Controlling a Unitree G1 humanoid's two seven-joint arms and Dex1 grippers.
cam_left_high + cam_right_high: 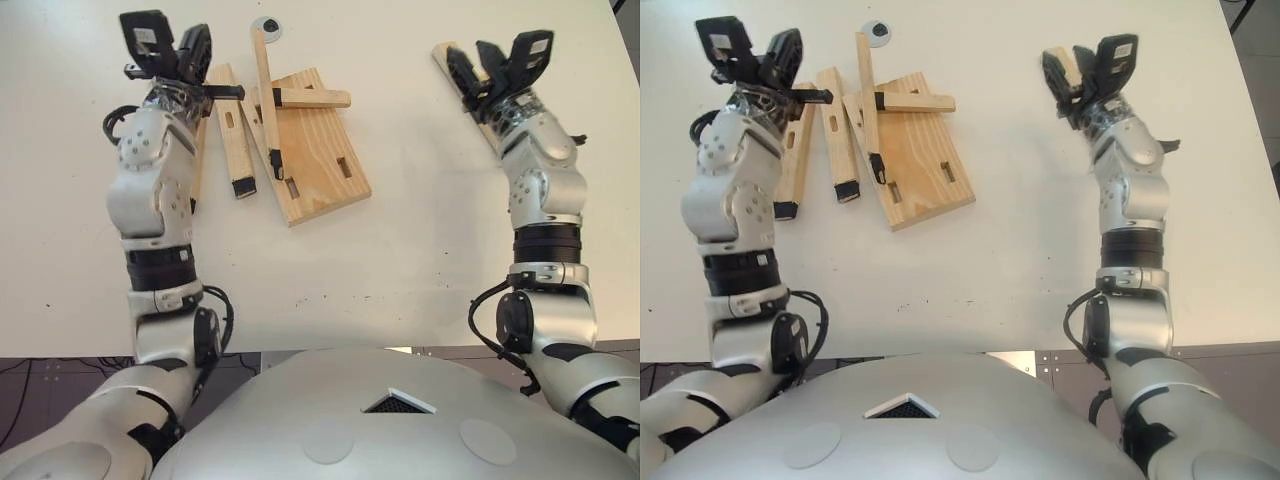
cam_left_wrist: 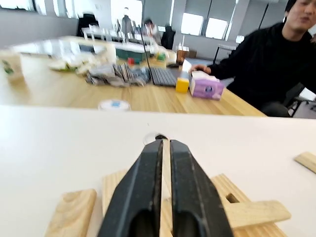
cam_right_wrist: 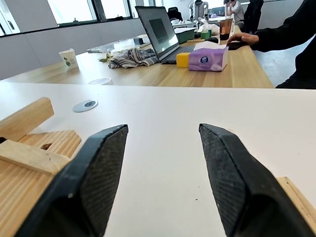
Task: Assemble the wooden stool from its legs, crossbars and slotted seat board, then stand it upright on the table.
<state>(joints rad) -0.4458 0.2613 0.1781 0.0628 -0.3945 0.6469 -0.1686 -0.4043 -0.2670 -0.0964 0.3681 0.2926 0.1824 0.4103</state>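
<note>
The slotted seat board [image 1: 318,165] lies flat on the white table [image 1: 420,220] at the back left. One crossbar [image 1: 316,98] rests across its far end, and a leg [image 1: 264,95] leans over it. Another leg [image 1: 231,140] lies just left of the board, and a third [image 1: 790,160] lies partly under my left arm. My left gripper [image 1: 236,91] is shut and empty, its tips [image 2: 165,144] pointing at the leaning leg from the left. At the back right my right gripper [image 1: 478,66] is open and empty, just above a short wooden piece [image 1: 443,55].
A small white disc [image 1: 268,27] is set in the table beyond the leaning leg. The table's middle and front are bare. Beyond the far edge, a person sits at a wooden desk [image 3: 148,71] with a laptop and small items.
</note>
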